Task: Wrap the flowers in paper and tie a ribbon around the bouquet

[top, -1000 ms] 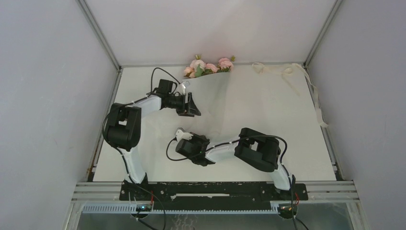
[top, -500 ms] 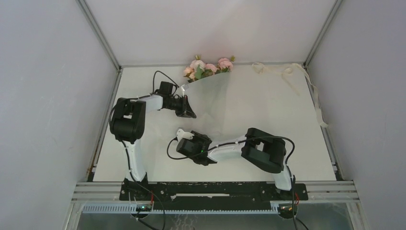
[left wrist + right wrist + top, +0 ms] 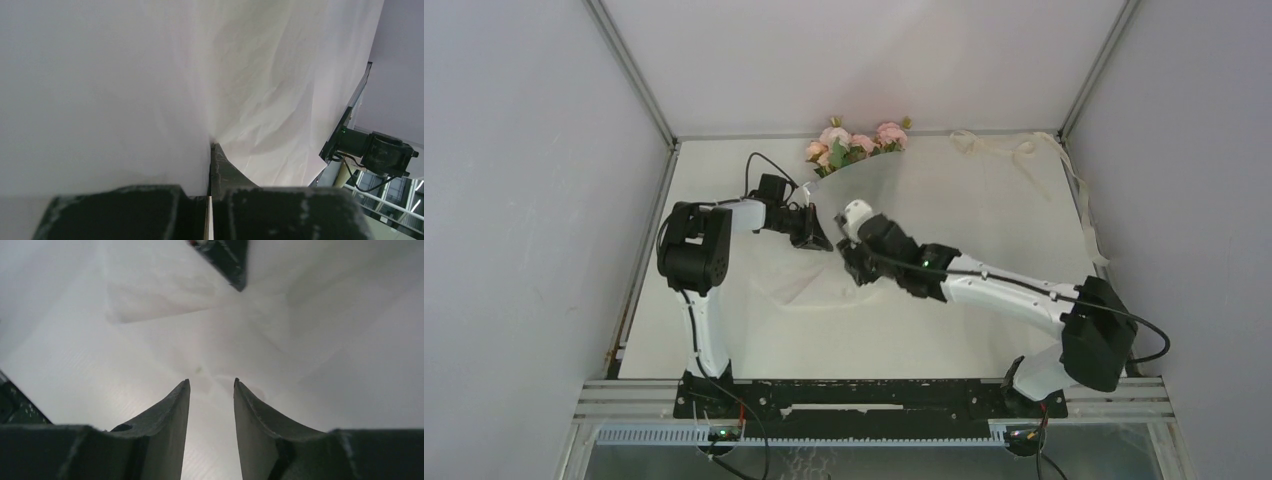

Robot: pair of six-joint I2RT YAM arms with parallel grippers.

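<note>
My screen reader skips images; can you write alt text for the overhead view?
Left gripper pinches the white paper mid-table; right gripper hovers open beside it. Pink flowers peek from its far end; ribbon lies far right.

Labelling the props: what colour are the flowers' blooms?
The flowers are pale pink with green leaves, clearest in the top external view.

My left arm (image 3: 704,335) and right arm (image 3: 1004,288) are white shells with chunky black joint housings, both bolted to the long black mounting bar (image 3: 864,392). Thin black cables (image 3: 756,156) loop along them above that bar. My right gripper (image 3: 211,381) has dark, matt, tapering fingers (image 3: 167,415)
</note>
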